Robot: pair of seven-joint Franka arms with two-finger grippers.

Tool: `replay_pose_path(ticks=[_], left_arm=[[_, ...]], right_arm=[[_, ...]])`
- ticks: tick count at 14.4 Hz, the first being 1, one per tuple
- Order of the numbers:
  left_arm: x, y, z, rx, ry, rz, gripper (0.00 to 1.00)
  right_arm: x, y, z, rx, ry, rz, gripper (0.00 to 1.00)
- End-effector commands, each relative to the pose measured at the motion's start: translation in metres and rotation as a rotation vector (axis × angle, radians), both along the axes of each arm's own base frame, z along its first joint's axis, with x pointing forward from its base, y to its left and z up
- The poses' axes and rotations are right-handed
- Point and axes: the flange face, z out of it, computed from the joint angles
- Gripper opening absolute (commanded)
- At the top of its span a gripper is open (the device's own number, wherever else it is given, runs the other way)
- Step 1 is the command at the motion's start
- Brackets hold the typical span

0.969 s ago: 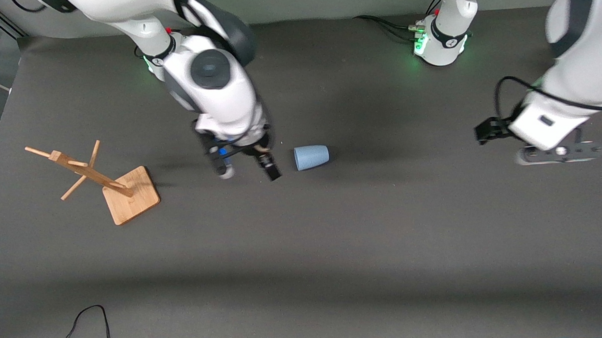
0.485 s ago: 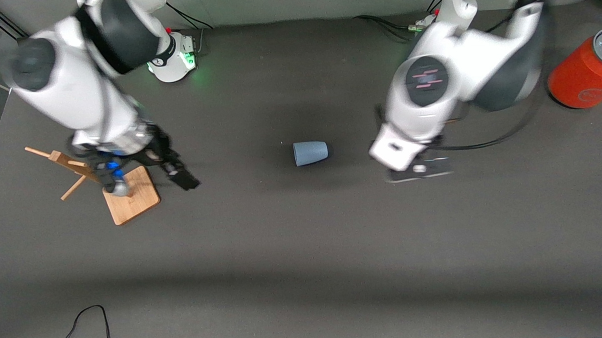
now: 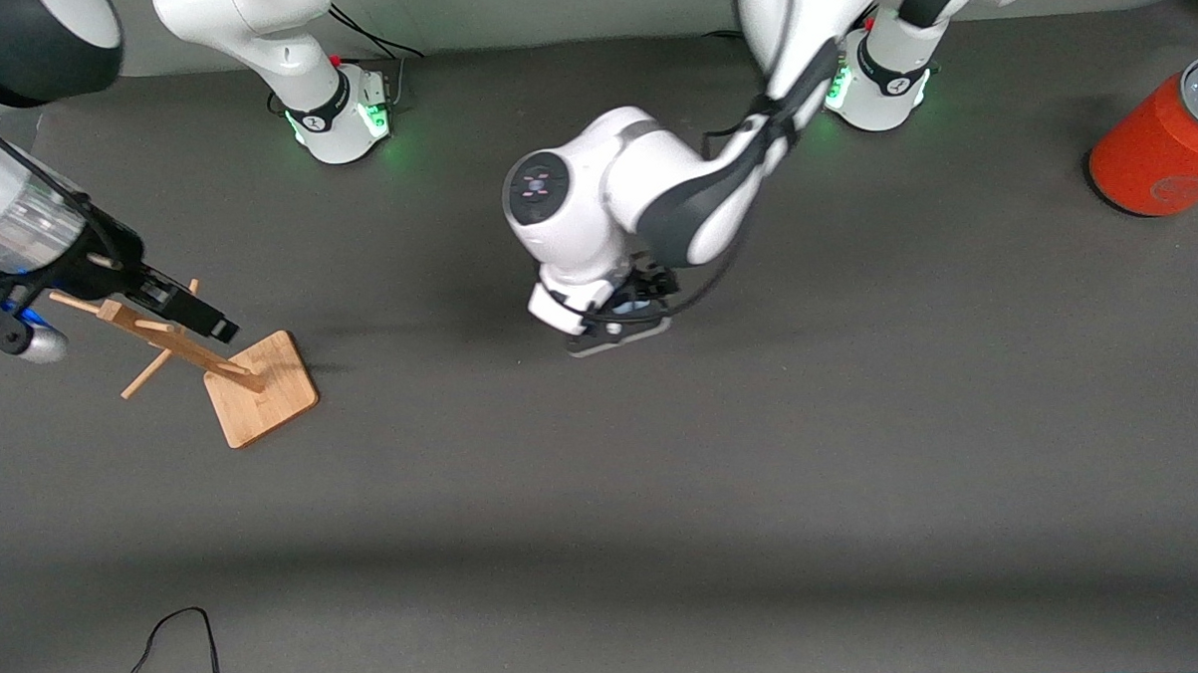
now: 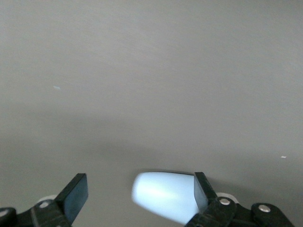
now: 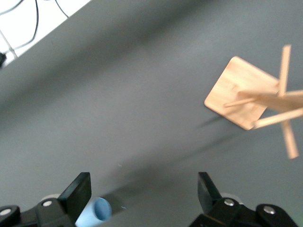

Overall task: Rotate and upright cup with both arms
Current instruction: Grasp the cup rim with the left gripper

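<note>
The light-blue cup (image 4: 165, 196) lies on its side on the dark mat in the middle of the table. In the front view it is hidden under the left hand. My left gripper (image 4: 139, 195) is open, well above the mat, with the cup below its fingers and its wide end close to one finger (image 4: 201, 191). In the front view the left gripper (image 3: 619, 326) is at the table's middle. My right gripper (image 3: 110, 329) is open and empty over the wooden peg rack (image 3: 211, 365). The right wrist view shows its open gripper (image 5: 143, 191) and the cup's mouth (image 5: 94, 213) farther off.
The peg rack, also in the right wrist view (image 5: 251, 94), stands toward the right arm's end of the table. A large orange-red can (image 3: 1165, 147) with a grey lid stands at the left arm's end. A black cable (image 3: 171, 640) lies at the table's near edge.
My left arm has swung in from its end of the table and brought its open gripper above the cup. My right arm has drawn away from the cup to over the peg rack. The cup has not moved.
</note>
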Motion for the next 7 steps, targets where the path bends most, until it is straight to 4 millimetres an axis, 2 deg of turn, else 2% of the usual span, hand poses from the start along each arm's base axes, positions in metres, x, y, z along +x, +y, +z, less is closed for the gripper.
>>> replay_pose_path(ticks=[1, 3, 6, 7], left_arm=[[-0.026, -0.042, -0.041, 0.055, -0.055, -0.049, 1.00], [-0.043, -0.052, -0.074, 0.108, -0.052, -0.107, 1.00], [-0.066, -0.060, -0.102, 0.185, -0.012, -0.265, 0.98], [-0.069, -0.056, -0.112, 0.225, 0.001, -0.301, 0.97]], right_arm=[[-0.022, -0.032, -0.004, 0.017, 0.004, 0.161, 1.00], [-0.031, -0.054, -0.007, 0.001, -0.006, 0.235, 1.00], [-0.034, -0.061, -0.001, -0.071, -0.027, 0.385, 1.00], [-0.036, -0.061, -0.001, -0.070, -0.026, 0.395, 1.00]])
